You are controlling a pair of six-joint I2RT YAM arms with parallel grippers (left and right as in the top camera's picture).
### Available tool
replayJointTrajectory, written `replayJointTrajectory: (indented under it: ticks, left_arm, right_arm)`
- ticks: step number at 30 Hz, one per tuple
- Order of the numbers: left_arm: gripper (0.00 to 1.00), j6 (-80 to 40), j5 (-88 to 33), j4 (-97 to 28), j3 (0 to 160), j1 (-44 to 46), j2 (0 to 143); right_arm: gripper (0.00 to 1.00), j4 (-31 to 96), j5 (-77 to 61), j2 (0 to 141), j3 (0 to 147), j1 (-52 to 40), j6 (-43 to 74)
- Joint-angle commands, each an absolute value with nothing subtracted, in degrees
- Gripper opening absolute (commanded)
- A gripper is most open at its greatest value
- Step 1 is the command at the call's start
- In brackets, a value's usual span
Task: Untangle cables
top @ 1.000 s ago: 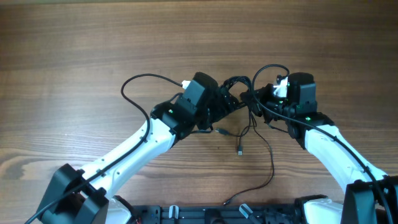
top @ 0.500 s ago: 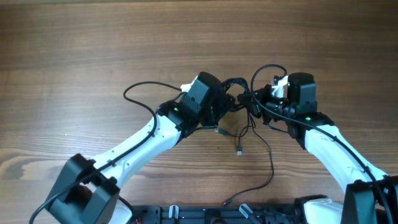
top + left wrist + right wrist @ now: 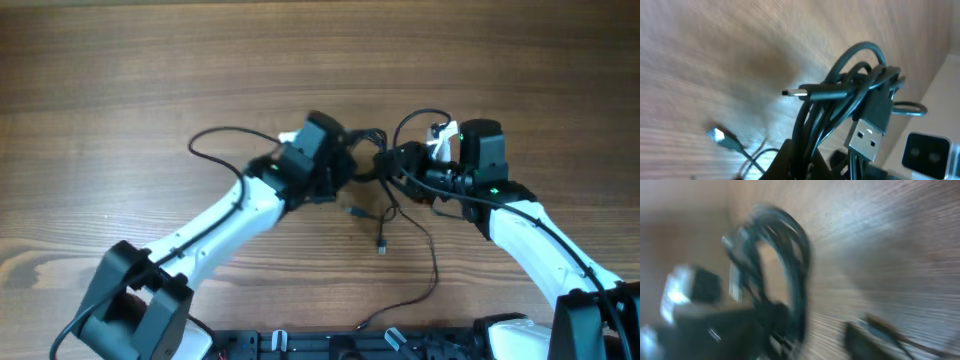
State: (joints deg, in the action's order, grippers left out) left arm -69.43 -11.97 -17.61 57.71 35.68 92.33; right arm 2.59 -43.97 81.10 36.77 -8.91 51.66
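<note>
The cables (image 3: 368,143) form a knotted black bundle between my two grippers, raised off the wooden table (image 3: 120,70). Loose strands hang from it, one ending in a plug (image 3: 382,245). My left gripper (image 3: 352,168) is shut on the bundle. In the left wrist view the cables (image 3: 840,100) rise from between the gripper (image 3: 802,156) with a silver USB plug (image 3: 867,137) beside them. My right gripper (image 3: 393,167) stands just right of the knot. The right wrist view is blurred, but that gripper (image 3: 825,330) shows open, with the cable loop (image 3: 790,250) by its left finger.
A long thin strand (image 3: 432,270) trails toward the table's front edge. A thicker black arm cable (image 3: 215,135) loops left of the left wrist. Another small plug (image 3: 720,135) lies on the wood. A dark rail (image 3: 340,345) runs along the front edge.
The left gripper has shut on the knotted bundle and shifted slightly left and back. The right gripper has opened and let go of the cables.
</note>
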Motion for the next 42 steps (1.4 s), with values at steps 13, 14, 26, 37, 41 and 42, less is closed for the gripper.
replayJointTrajectory:
  ticks: [13, 14, 26, 37, 41, 42]
  left_arm:
    - [0.04, 2.31, -30.57, -30.96, 57.65, 25.06, 79.83]
    - [0.04, 2.37, -30.57, -30.96, 57.65, 25.06, 79.83]
    - [0.04, -15.62, -30.41, -26.57, 57.65, 24.95, 79.83]
    - [0.04, -17.23, -30.41, -26.37, 57.65, 24.47, 79.83]
    - [0.04, -17.45, -30.46, -26.33, 57.65, 24.47, 79.83]
    - [0.04, -17.8, -30.44, -26.33, 57.65, 24.47, 79.83]
  right_arm:
    - [0.9, -25.43, -72.53, 81.19, 36.69, -8.82, 20.03]
    - [0.9, -27.2, -72.51, 81.19, 36.69, -8.82, 20.73]
    - [0.76, -11.27, -50.87, 81.21, 36.69, -8.78, 23.68]
    - [0.79, -3.01, -37.93, 81.21, 36.69, 0.21, 34.57]
    - [0.8, -4.27, -47.18, 81.21, 36.69, 1.87, 30.0]
    - [0.8, -4.73, -50.41, 81.21, 36.69, 1.67, 27.66]
